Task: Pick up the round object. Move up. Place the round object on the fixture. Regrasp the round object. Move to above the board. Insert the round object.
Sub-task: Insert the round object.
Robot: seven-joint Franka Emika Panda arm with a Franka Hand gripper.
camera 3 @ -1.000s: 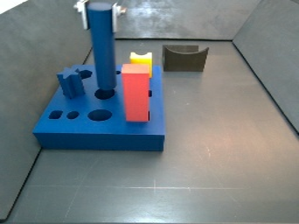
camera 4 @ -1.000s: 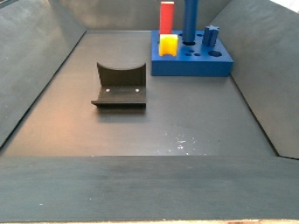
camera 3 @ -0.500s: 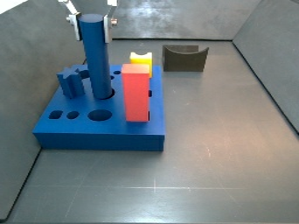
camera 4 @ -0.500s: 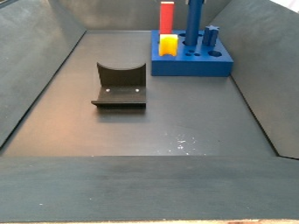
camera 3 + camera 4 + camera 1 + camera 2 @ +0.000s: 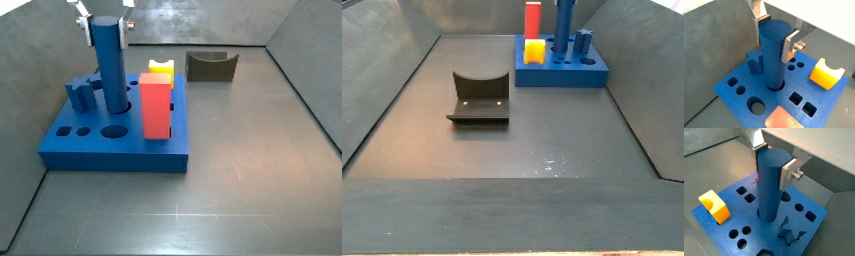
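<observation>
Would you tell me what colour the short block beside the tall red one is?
The short block is yellow, clearest in a wrist view; the gripper is over the board.

Since a second ago the round object [image 5: 107, 65] has come down onto the edge of its hole in the board [image 5: 80, 150]. The pincer [image 5: 104, 22] has stayed closed, its fingers still holding the rod's top.

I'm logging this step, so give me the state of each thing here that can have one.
round object: upright, lower end on the rim of a round hole of the board.
gripper: closed, fingers flank the rod's top, holding it.
board: flat on the floor, several holes unfilled.
fixture: notch empty.
red block: upright in the board.
</observation>
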